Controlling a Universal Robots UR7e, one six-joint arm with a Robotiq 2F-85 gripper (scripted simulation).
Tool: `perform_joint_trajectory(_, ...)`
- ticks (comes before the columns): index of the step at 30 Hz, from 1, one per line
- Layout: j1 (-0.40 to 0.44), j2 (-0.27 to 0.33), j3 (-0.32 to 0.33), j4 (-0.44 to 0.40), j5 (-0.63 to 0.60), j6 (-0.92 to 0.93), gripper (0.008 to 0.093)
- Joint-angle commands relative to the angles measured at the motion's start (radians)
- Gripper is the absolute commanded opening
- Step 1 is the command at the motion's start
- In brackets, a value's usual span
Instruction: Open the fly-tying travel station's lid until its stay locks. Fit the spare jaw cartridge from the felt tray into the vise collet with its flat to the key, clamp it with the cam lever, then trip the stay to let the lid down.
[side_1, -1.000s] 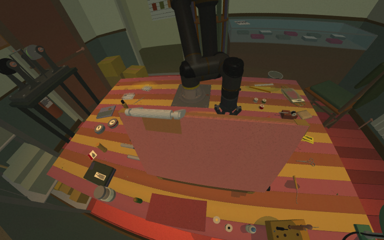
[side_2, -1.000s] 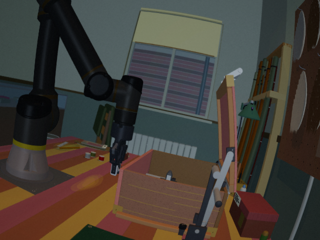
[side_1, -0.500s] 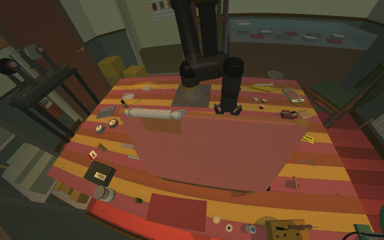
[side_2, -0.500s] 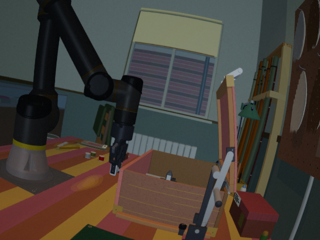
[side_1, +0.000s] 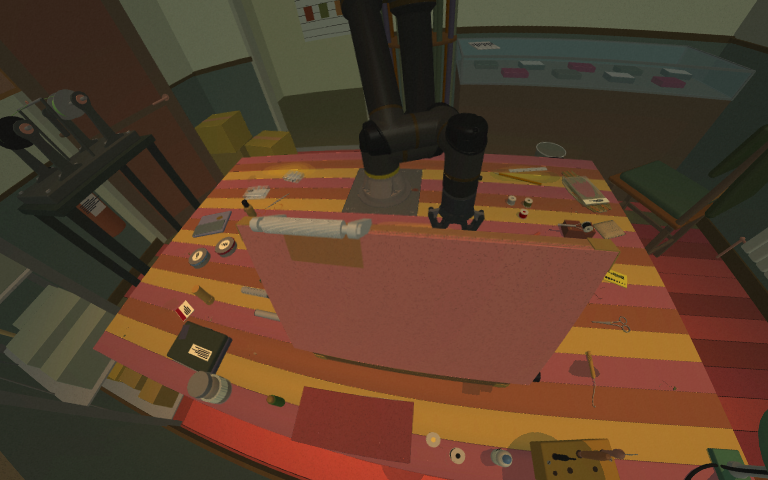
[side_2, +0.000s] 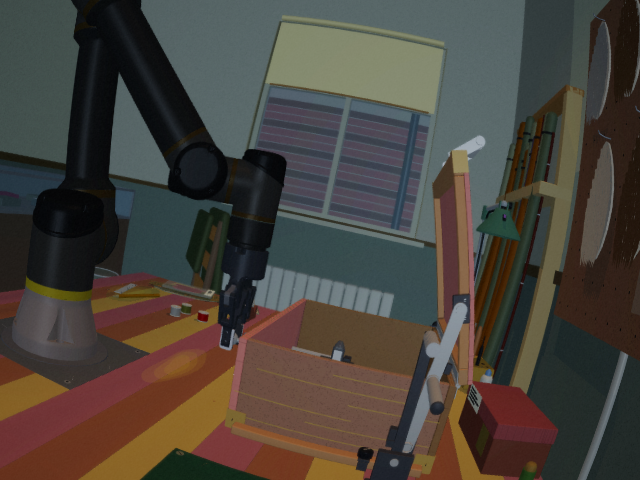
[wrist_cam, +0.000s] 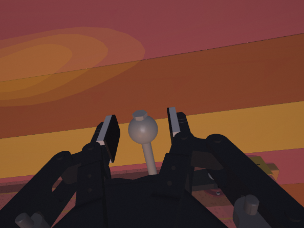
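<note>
A grey ball knob (wrist_cam: 143, 129) on a thin stem, the cam lever's end as far as I can tell, stands between the fingers of my gripper (wrist_cam: 140, 127), which is open and holds nothing, at the station's wall nearest the arm base (side_2: 230, 330). The fly-tying station (side_2: 336, 382) is a pink box with its lid (side_1: 430, 300) standing nearly upright. A white stay (side_2: 444, 356) runs from the box side up to the lid. A small grey vise part (side_2: 337, 351) shows inside the box. The felt tray and the jaw cartridge are hidden.
A dark red box (side_2: 506, 434) sits beside the station on the lid side. Thread spools (side_1: 520, 206) lie near the gripper, with scissors (side_1: 614, 324) and a dark booklet (side_1: 198, 348) spread over the striped table. The arm base (side_1: 388, 189) stands behind.
</note>
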Motion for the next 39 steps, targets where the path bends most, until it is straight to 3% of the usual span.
perform_joint_trajectory(1,0.000,-0.004,-0.002,0.004,0.000,0.000,0.0520)
perform_joint_trajectory(25,0.000,-0.161,-0.110,0.269,0.000,0.000,0.0520)
perform_joint_trajectory(39,0.000,-0.183,-0.133,0.315,0.000,0.000,0.0500)
